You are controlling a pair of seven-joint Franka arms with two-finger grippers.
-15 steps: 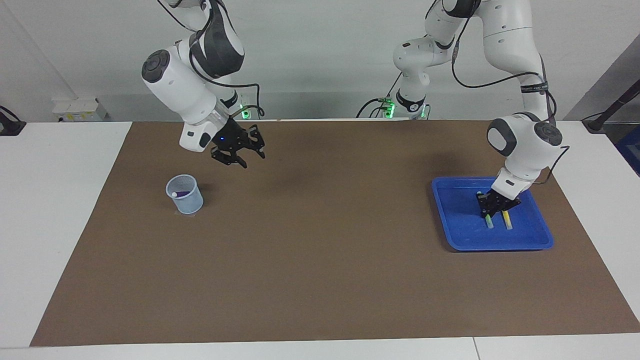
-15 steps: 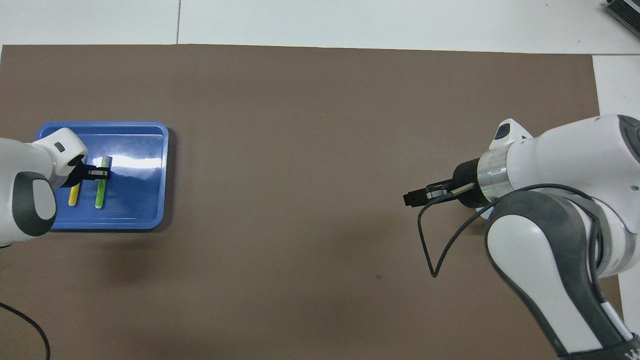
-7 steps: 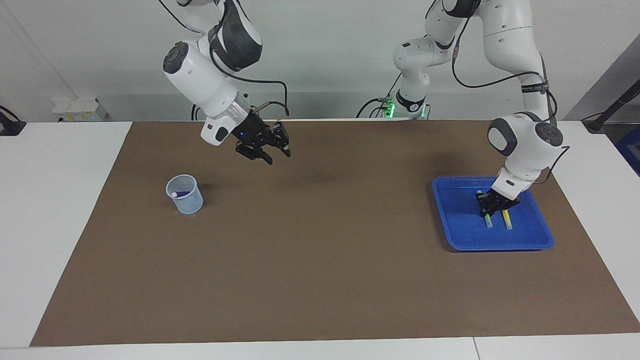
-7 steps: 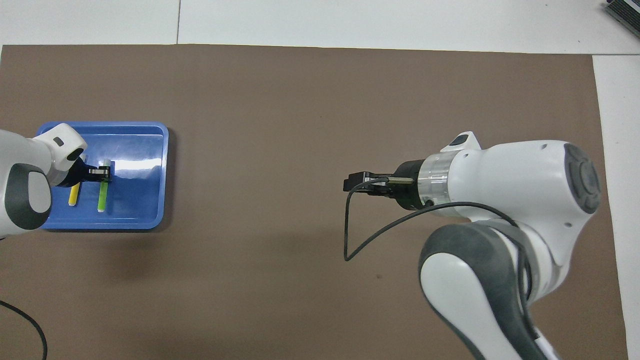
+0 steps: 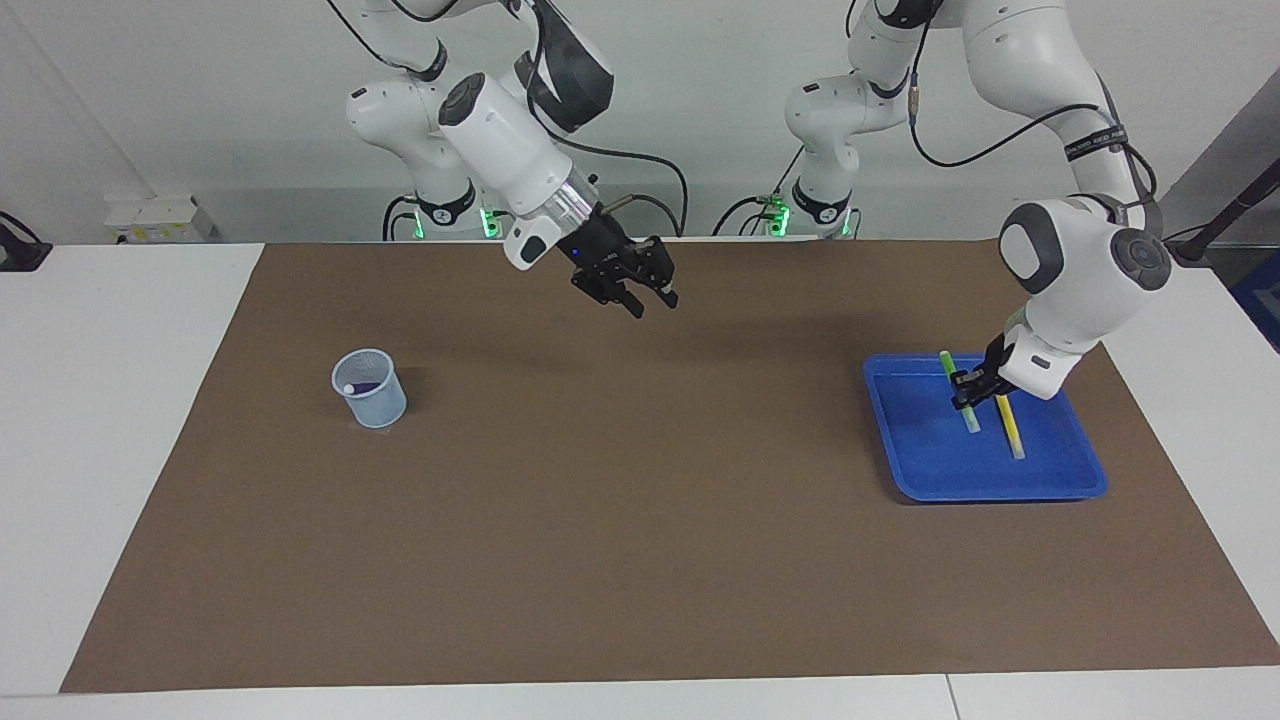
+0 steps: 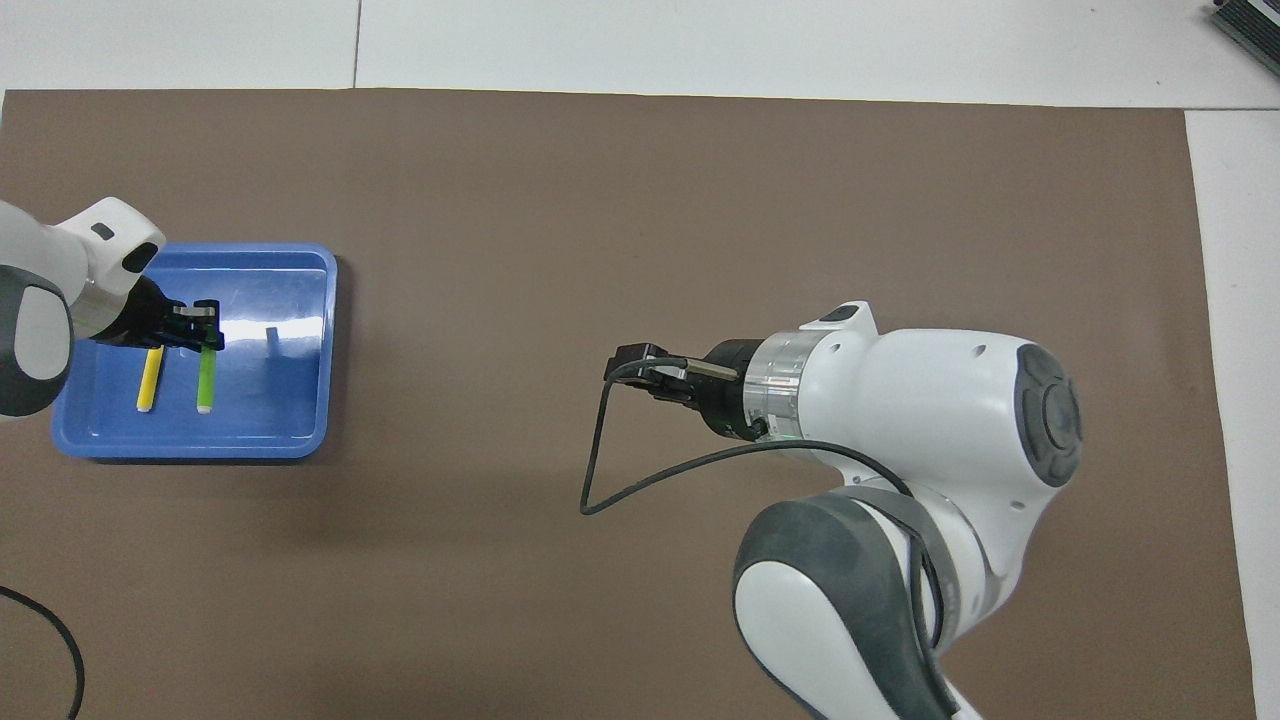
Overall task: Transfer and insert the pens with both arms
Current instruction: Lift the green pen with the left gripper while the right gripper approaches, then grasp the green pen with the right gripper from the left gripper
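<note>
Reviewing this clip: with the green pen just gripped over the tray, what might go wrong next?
The left gripper holds the green pen near its middle and tilted, so it may twist or slip on the way to the handover. The yellow pen lies close beside it in the blue tray and might get nudged. The right gripper hangs open over the mat, so a misaligned handover could drop the pen.

Tray (image 5: 930,480) sits on the mat (image 5: 640,520) toward the left arm's end; cup (image 5: 370,390) on the mat toward the right arm's end, well apart. One pen (image 5: 1010,428) lies flat in the tray. Second pen (image 5: 958,392) beside it, tilted, lower end at the tray floor, clamped in left gripper (image 5: 972,385) over the tray. Third pen (image 5: 352,388) in the cup. Right gripper (image 5: 635,288) over the mat's middle, jaws apart.
</note>
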